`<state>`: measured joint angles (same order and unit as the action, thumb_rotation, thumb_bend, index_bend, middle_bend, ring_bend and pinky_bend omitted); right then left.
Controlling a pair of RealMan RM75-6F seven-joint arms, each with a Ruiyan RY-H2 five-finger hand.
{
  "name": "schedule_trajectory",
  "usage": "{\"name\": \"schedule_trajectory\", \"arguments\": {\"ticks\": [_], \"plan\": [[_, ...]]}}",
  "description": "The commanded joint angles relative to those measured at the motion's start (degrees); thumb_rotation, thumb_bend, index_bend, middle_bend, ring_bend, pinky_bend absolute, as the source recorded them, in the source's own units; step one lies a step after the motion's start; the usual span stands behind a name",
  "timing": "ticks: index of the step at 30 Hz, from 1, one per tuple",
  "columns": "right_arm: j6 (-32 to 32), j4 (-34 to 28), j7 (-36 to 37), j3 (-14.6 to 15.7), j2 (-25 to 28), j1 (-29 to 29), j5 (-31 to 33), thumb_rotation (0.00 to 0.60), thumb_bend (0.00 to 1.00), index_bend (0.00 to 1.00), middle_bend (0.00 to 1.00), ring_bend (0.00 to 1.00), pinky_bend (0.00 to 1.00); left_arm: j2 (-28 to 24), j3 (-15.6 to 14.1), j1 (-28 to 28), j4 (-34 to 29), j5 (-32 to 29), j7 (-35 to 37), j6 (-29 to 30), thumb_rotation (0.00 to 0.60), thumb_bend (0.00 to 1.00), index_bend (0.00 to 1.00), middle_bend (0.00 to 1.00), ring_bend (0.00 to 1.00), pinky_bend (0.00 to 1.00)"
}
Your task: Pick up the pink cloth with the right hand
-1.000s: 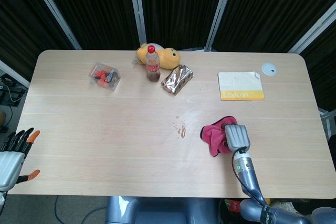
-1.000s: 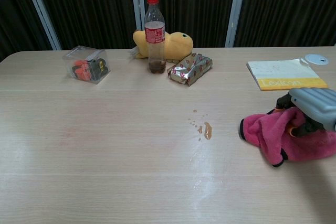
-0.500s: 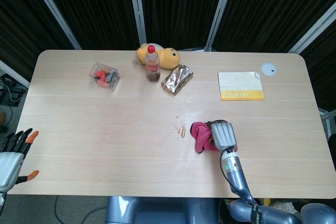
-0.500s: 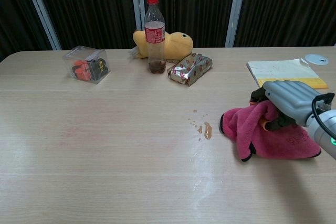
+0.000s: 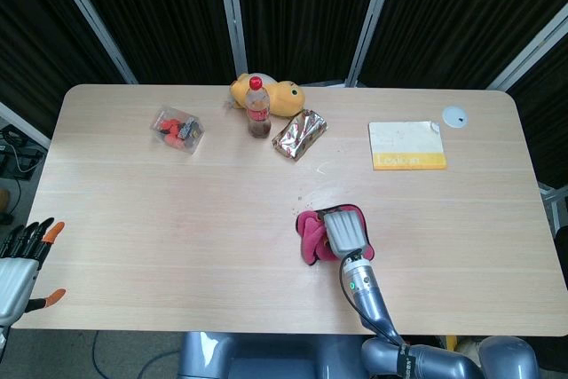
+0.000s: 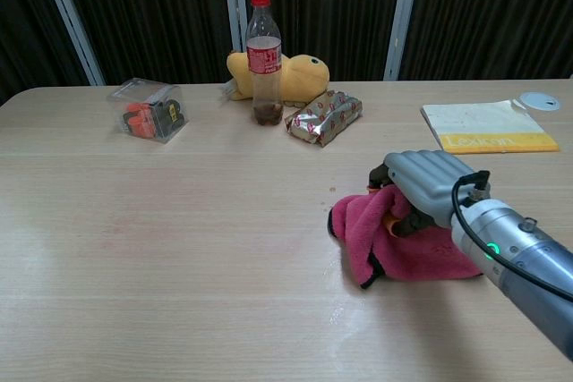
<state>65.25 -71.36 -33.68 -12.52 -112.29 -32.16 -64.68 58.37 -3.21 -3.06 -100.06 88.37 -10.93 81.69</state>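
Observation:
The pink cloth lies bunched on the table a little right of centre, over the spot where the brown stain was. My right hand rests on top of it with fingers curled into the fabric, gripping it. The cloth touches the table. My left hand hangs off the table's near left corner with its fingers apart and nothing in them; the chest view does not show it.
At the back stand a cola bottle, a yellow plush toy, a foil snack pack and a clear box of small items. A yellow-edged notebook and a white lid lie at the back right.
My right hand has dragged the pink cloth leftward across the table, from the right side onto the brown stain, which is now covered. The left hand has stayed put.

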Motion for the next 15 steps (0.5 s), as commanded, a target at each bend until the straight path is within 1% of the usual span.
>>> {"name": "schedule_trajectory", "arguments": {"ticks": [1,8,15], "plan": [[-0.54,0.36,-0.62,-0.80,-2.01,-1.21,0.64,0.600,0.54,0.76,0.64,0.51,0.74,-0.05,-0.03,-0.01,-0.03,-0.07,0.13,-0.11,0.600,0.00,0.00,0.00,0.00,0.00],[-1.47,2.42,-0.88,-2.03,-6.88,-3.84,0.95,0.600,0.55,0.76,0.64,0.51,0.74,-0.38,0.12,-0.04,-0.38,-0.91,0.86,-0.49,0.600,0.00,0.00,0.00,0.00,0.00],[-3.52,8.95,1.04,-2.68,-10.51,-6.11,0.57,0.600,0.55,0.76,0.64,0.51,0.74,-0.55,0.21,0.12,-0.79,-1.82,0.93,-0.65,0.600,0.00,0.00,0.00,0.00,0.00]]}}
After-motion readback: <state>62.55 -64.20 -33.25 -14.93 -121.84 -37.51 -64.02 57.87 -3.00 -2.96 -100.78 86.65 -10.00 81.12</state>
